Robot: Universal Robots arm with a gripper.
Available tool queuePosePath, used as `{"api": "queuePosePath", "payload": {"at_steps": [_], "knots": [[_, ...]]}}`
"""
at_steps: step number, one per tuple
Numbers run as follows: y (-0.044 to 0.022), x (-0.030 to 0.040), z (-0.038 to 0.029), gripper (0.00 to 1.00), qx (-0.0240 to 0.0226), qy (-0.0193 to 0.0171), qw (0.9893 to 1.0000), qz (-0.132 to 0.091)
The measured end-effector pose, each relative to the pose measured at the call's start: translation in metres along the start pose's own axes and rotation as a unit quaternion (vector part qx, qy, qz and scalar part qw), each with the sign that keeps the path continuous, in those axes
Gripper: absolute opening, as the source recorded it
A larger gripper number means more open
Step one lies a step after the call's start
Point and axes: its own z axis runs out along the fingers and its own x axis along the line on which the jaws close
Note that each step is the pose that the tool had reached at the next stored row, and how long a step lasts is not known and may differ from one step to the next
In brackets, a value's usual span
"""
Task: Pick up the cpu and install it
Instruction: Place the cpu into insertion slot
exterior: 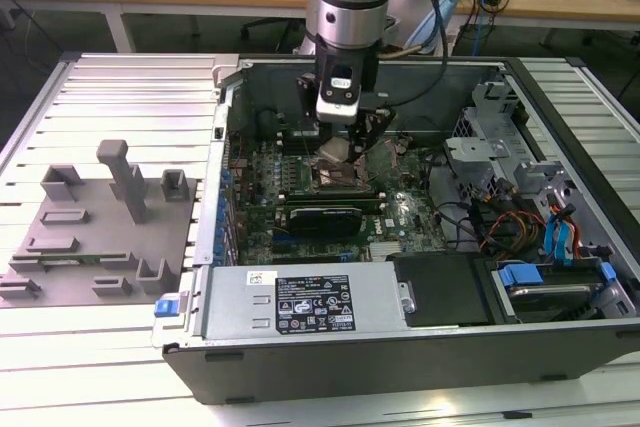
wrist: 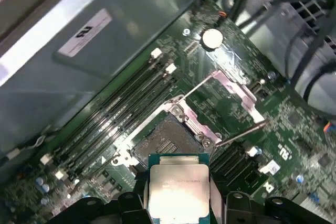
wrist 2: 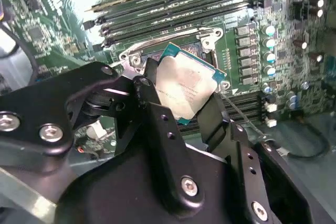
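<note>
The gripper [exterior: 345,146] is clamped on the cpu [wrist 2: 186,88] by two opposite edges, which leaves the chip's underside free as it hangs just above the open socket [wrist: 167,142], not yet seated. The socket lies mid-board on the motherboard [exterior: 400,209], beside the memory slots [wrist: 123,114]. Its load plate [wrist: 231,83] is swung back and the lever [wrist: 242,132] released, seemingly so the chip can drop straight in.
</note>
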Motion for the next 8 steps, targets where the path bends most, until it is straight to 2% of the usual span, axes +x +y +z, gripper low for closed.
{"api": "queuePosePath", "payload": {"at_steps": [1,2,4,6,8], "knots": [[0.0,0.0,0.0005,0.55,0.0008,0.0001,0.9998,0.022],[0.0,0.0,0.001,0.55,0.0016,0.0002,0.9991,0.043],[0.0,0.0001,0.0016,0.55,0.0024,0.0003,0.9979,0.065],[0.0,0.0001,0.0022,0.55,0.0033,0.0004,0.9961,0.088],[0.0,0.0001,0.0028,0.55,0.0041,0.0005,0.9939,0.11]]}}
